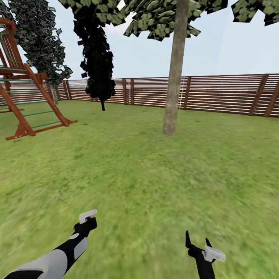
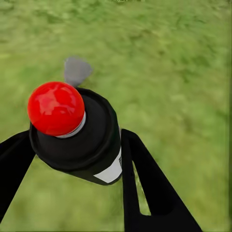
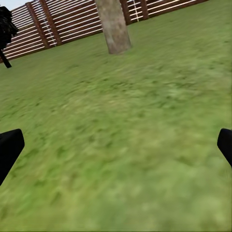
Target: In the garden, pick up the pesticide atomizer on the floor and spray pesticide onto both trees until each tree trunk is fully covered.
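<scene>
My left gripper (image 2: 77,137) is shut on the pesticide atomizer (image 2: 94,145), a near-black bottle with a white label, a red round cap (image 2: 55,107) and a grey trigger (image 2: 76,70), held over the grass floor (image 2: 174,72). In the head view the left gripper (image 1: 88,224) sits low at the left, and the right gripper (image 1: 197,242) stands open and empty at the lower right. A tree trunk (image 1: 174,81), pale grey-brown and straight, rises from the lawn several metres ahead, a little right of centre. The right gripper (image 3: 118,145) points over grass toward that trunk (image 3: 113,24).
A brown slatted fence (image 1: 224,93) closes the far side of the garden. A red-brown wooden play frame (image 1: 23,100) stands at the left. A black conifer (image 1: 97,58) stands near the fence, left of the trunk. Open grass (image 1: 147,182) lies between me and the tree.
</scene>
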Robot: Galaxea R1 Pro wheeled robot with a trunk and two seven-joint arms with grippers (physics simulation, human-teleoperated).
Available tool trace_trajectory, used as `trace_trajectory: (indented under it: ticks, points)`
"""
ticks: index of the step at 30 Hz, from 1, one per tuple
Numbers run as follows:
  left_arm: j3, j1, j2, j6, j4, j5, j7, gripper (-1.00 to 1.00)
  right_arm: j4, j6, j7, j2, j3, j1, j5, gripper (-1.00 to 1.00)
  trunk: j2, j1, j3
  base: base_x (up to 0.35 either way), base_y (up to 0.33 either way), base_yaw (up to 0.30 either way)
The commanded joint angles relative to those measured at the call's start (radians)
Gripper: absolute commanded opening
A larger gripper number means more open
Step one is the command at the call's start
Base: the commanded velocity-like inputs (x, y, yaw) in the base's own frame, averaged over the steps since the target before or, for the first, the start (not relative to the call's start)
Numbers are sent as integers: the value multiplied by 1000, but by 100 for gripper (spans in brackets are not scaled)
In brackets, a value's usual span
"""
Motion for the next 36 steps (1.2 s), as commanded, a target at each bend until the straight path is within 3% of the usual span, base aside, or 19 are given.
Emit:
trace_trajectory:
  ticks: [1, 36]
  points:
    - [0, 0, 0, 0, 0, 0, 0, -100, 0, 0, 0, 0, 0, 0, 0, 100, 0, 0, 0, 333, -126, 0]
    - [0, 0, 1, 0, 0, 0, 0, -100, 0, 0, 0, 0, 0, 0, 0, 100, 0, 0, 0, 333, -127, 0]
